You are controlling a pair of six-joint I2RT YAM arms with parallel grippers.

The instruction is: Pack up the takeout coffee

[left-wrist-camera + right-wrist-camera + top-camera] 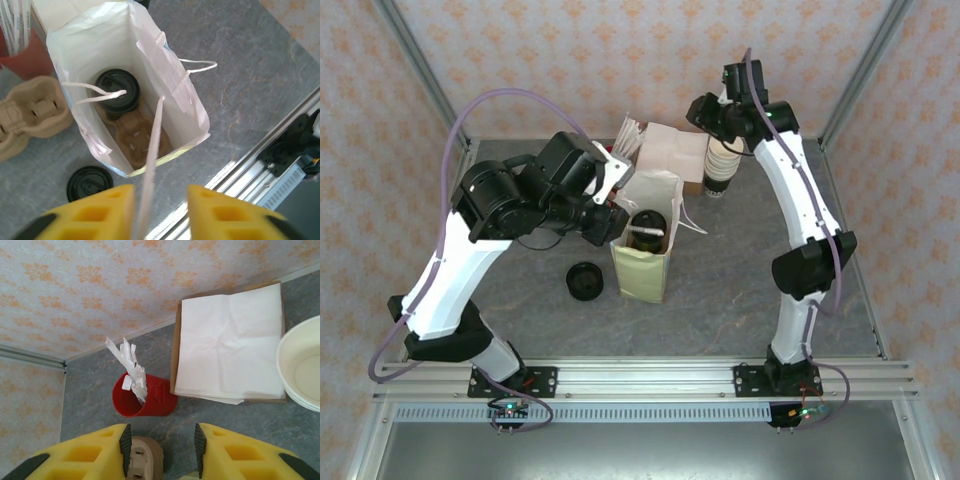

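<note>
Where the takeout coffee [117, 91] sits: upright inside the open paper bag [165, 60], in one pocket of a brown cup carrier on the bag floor. From above, mostly its black lid shows.
Paper bag: stands upright mid-desk [740, 290], mouth open, with one string handle draped across the cup's lid.
Left gripper [159, 189]: over the left edge of the bag mouth, jaws well apart. A paper-wrapped straw [152, 145] runs up between them into the bag and seems to touch neither pad, so nothing is gripped.
Right gripper [161, 430]: high over the back of the desk, jaws apart and empty.
Below the right gripper: red straw holder [145, 397], box of napkins [230, 345], stack of cream cups [302, 365].
Loose black lid [90, 182]: flat on the desk, just beside the bag.
Spare carrier [30, 112]: on the desk, beside the bag.
Handling, judged: a thin-walled cup that is probably light and crushes under a hard squeeze. The lid may pop off and spill. Best held by the sides below the lid rim and kept upright.
Access, judged: the soft bag walls and handle crowd the cup.
Progress, judged: the coffee looks packed.
</note>
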